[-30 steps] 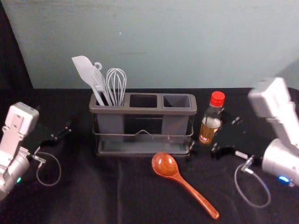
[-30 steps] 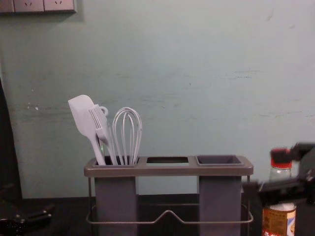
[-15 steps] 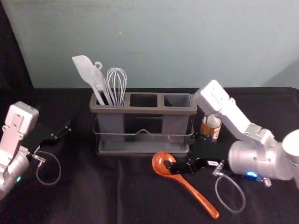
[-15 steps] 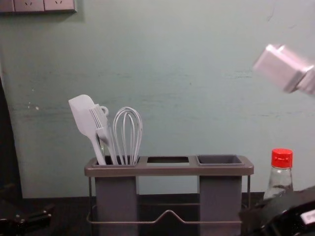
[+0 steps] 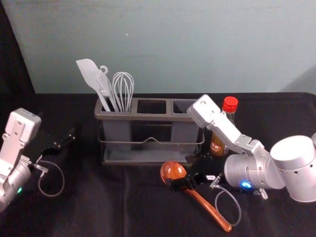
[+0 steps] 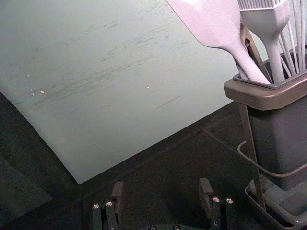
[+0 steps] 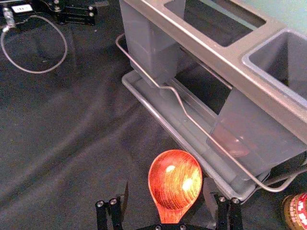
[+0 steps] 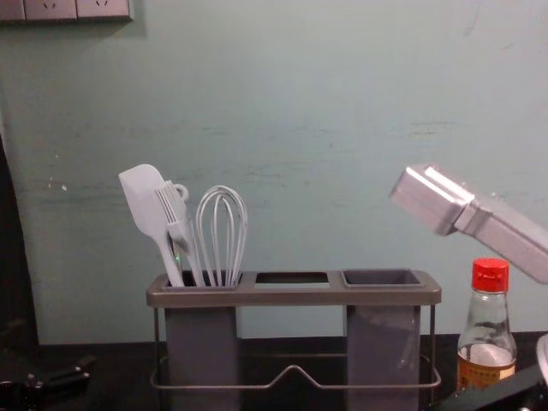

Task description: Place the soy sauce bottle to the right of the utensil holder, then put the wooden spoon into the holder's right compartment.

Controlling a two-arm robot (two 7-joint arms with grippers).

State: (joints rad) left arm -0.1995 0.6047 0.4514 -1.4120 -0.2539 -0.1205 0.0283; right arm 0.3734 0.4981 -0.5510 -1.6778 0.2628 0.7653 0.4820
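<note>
Utensil holder (image 8: pixel 291 298): grey-brown rim, dark grey cups. Soy sauce bottle (image 8: pixel 490 318) to its right: red cap, yellow-brown label. Wooden spoon (image 7: pixel 175 179) before it: reddish-brown, streaked grain. Cloth (image 5: pixel 98 202) beneath it: black. Wall (image 5: pixel 197 44) behind it: plain grey-green, faint dark scuffs.

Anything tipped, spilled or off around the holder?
Nothing stands out. The soy sauce bottle is upright to the right of the utensil holder, no spill visible. The wooden spoon lies in front, right hand open at its bowl.
</note>
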